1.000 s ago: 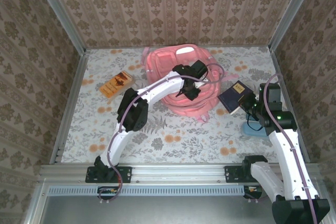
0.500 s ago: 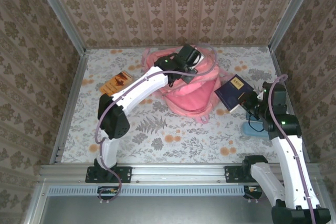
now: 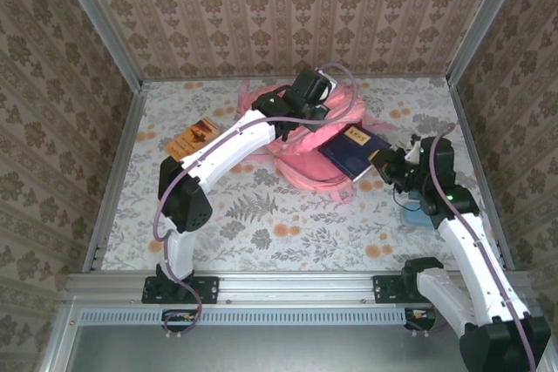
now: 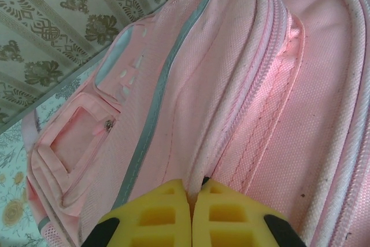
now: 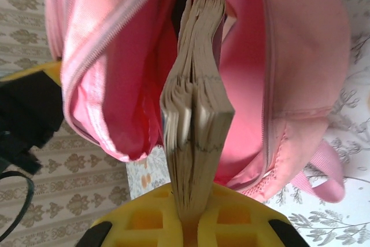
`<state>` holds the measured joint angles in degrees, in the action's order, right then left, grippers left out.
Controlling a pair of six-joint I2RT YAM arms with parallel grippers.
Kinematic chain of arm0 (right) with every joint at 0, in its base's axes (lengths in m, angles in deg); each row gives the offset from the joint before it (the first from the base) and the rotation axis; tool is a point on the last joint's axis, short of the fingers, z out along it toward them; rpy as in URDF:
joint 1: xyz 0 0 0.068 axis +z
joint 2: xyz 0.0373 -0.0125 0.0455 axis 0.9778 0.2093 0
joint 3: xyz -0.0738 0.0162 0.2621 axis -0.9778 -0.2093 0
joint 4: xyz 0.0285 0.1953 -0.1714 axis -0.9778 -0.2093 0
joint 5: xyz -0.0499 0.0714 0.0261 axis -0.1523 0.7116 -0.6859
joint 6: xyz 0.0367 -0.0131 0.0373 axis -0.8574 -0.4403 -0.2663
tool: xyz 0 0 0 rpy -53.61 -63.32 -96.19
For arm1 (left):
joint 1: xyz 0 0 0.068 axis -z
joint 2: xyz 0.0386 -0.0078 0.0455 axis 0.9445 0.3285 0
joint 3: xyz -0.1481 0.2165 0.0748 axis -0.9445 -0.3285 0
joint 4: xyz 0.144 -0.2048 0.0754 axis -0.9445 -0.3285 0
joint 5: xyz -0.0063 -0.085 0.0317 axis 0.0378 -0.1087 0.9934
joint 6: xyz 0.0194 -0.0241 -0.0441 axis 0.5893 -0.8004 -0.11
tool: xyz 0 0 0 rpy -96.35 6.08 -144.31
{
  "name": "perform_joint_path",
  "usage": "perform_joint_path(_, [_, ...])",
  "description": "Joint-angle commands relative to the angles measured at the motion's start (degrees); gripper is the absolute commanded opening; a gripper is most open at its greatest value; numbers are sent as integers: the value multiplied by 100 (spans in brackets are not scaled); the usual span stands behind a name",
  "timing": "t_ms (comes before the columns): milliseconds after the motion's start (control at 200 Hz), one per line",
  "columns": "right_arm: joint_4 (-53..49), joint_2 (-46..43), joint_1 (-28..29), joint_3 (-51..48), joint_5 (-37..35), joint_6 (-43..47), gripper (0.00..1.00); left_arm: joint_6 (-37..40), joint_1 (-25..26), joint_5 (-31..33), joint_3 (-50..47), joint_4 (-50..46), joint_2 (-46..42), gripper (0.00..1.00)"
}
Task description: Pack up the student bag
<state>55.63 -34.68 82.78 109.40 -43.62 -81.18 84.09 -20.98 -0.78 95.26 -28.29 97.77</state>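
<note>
The student bag is a salmon-pink backpack lying at the back middle of the table. My left gripper is above its top and shut on the pink piped zipper edge, holding the flap up; its yellow fingers pinch the piping. My right gripper is shut on a dark blue book held by its near end. The book's far end reaches into the bag's open mouth. In the right wrist view the book's page edges stand upright between the yellow pads.
An orange-brown book lies on the floral tabletop at the left. A small teal case sits under my right arm. Patterned walls and metal rails close in the table at the back and sides.
My left gripper closed on the bag's zipper edge and pulled it up toward the back. My right arm carried the blue book leftward, its far end now in the bag's mouth.
</note>
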Motion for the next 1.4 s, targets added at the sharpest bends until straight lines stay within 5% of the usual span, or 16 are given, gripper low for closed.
perform_joint_path(0, [1280, 272, 366, -60, -100, -544, 5, -238, 15, -20, 50, 669, -599, 3])
perform_joint_path(345, [4012, 2373, 1322, -12, -1622, -1195, 6, -354, -14, -40, -63, 692, -771, 1])
perform_joint_path(640, [5088, 4339, 1555, 594, -2411, -1758, 8, -587, -209, -324, -192, 714, -879, 0])
perform_joint_path(870, [5333, 5467, 1667, 1236, -2334, -2228, 27, -786, -434, -758, -416, 804, -986, 0])
perform_joint_path(970, [5177, 5582, 1687, 1423, -2092, -2229, 49, -801, -547, -937, -566, 845, -1063, 0])
perform_joint_path(1090, [4804, 5320, 1685, 1337, -1879, -2265, 59, -906, -720, -1175, -853, 988, -1185, 0])
perform_joint_path(1395, [3233, 4336, 1711, 847, -1139, -2509, 39, -1047, -1010, -1789, -1234, 1081, -1350, 0])
